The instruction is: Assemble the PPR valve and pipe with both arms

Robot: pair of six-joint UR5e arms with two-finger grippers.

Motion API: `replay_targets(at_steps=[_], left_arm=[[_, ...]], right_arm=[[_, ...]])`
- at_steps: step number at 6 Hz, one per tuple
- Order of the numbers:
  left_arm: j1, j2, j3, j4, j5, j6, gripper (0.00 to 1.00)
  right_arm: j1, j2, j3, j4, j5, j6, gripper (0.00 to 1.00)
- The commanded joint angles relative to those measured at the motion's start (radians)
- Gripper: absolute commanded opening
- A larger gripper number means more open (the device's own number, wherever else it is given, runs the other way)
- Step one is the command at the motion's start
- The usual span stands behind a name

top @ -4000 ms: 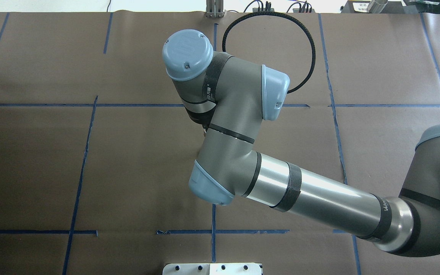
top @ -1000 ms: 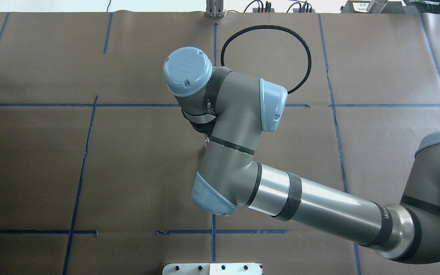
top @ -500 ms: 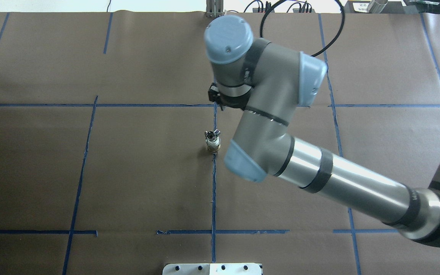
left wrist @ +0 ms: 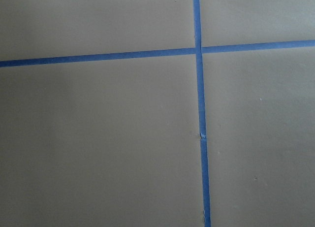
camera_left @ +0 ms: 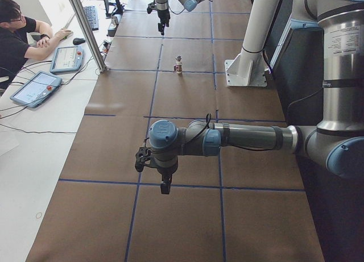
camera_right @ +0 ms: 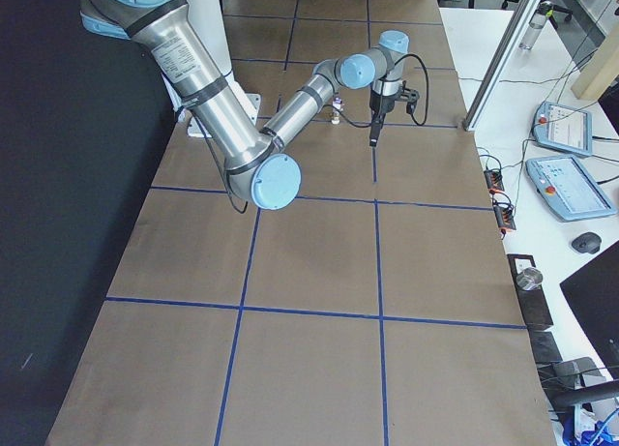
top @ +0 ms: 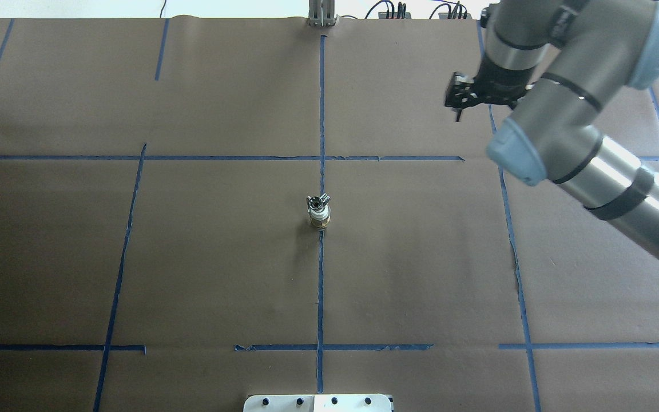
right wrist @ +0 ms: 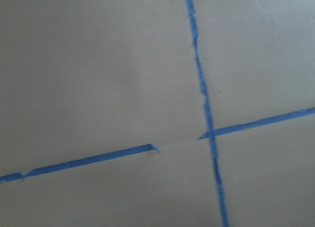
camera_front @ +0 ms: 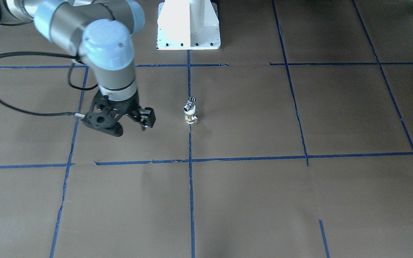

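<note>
Brown paper covers the bench (camera_front: 299,208), gridded with blue tape (camera_front: 191,186). Front-facing view: the PPR valve (camera_front: 190,116) stands upright on the centre tape line, with the chrome pipe (camera_front: 191,101) seated on its top end. The right fingers (camera_front: 148,117) hang off to one side, not touching it, spread open and empty. Overhead view: the right arm (top: 592,166) sits toward the far right, well apart from the valve. Left-end view: the left fingers (camera_left: 164,186) hang over the bench, well apart from the valve; their opening cannot be judged. Both wrist views show paper and crossing tape.

Blue tape lines (left wrist: 199,50) crossing on brown paper (left wrist: 98,138).
</note>
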Motion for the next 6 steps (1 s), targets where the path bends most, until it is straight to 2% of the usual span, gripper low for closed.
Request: replay_targets(at_steps=[1, 2, 3, 4, 5, 6], left_arm=[[0.0, 0.001, 0.0, 0.0, -0.003, -0.001, 1.0], [0.0, 0.007, 0.0, -0.012, -0.001, 0.0, 1.0], [0.0, 0.007, -0.002, -0.014, -0.001, 0.0, 1.0], [0.002, 0.021, 0.0, -0.015, -0.003, 0.005, 1.0], [0.002, 0.023, 0.003, -0.014, -0.007, 0.002, 1.0], [0.0, 0.03, 0.027, -0.014, -0.012, 0.002, 1.0]], right_arm=[[0.193, -0.261, 0.103, 0.001, 0.053, -0.455, 1.0], [0.327, -0.419, 0.102, 0.016, 0.149, -0.746, 1.0], [0.454, -0.524, 0.093, 0.017, 0.213, -0.987, 1.0], [0.534, -0.64, 0.094, 0.042, 0.213, -1.085, 1.0], [0.582, -0.72, 0.092, 0.109, 0.212, -1.135, 1.0], [0.615, -0.771, 0.094, 0.118, 0.21, -1.145, 1.0]])
